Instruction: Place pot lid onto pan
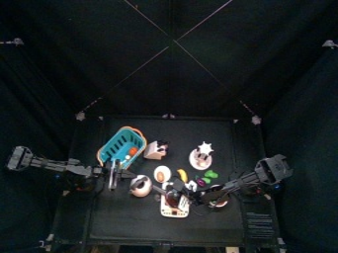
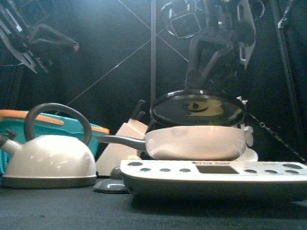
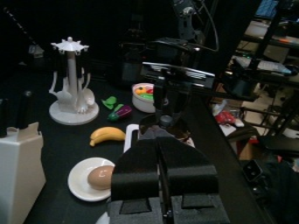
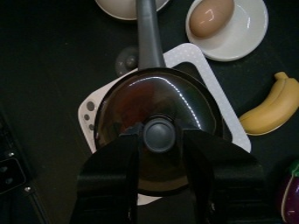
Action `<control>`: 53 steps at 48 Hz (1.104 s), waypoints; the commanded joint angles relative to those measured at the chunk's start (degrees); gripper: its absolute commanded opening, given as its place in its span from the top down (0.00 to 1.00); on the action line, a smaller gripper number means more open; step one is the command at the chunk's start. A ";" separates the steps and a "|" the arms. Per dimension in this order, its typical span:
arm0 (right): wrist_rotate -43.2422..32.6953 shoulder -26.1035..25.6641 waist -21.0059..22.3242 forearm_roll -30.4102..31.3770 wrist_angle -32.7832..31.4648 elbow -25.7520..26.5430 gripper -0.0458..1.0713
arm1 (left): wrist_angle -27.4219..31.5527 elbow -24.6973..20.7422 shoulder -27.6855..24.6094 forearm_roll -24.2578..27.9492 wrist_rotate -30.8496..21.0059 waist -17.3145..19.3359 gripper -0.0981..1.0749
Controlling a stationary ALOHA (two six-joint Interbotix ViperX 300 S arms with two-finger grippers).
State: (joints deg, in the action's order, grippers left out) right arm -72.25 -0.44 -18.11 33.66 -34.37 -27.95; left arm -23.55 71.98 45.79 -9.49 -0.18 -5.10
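Gripping lid knob between right fingers, above pan

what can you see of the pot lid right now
The pot lid is a round dark glass dome with a metal rim and a black knob at its centre. The right tool grips it by that knob, jaws on either side. In the front view the lid stands tilted above the pan, its lower edge near the pan's rim; whether they touch is unclear. The pan sits on a white cooktop.
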 commanded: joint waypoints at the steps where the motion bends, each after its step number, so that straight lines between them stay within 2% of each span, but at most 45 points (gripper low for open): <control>1: 0.44 -0.26 0.62 0.00 0.35 1.67 0.49 | -0.35 -0.70 -0.09 -0.09 0.09 0.09 0.93; 32: 0.44 2.64 0.53 -0.26 0.44 2.81 0.49 | -0.26 -0.44 0.00 -0.09 0.00 0.09 0.93; 53: 0.44 2.81 0.00 -0.53 -1.23 3.25 0.49 | -0.35 -0.35 -0.09 -0.09 0.00 0.09 0.93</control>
State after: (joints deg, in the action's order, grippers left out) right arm -71.89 3.25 -18.11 33.13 -35.16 -25.84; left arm -23.64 72.33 45.79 -9.49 -0.18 -5.10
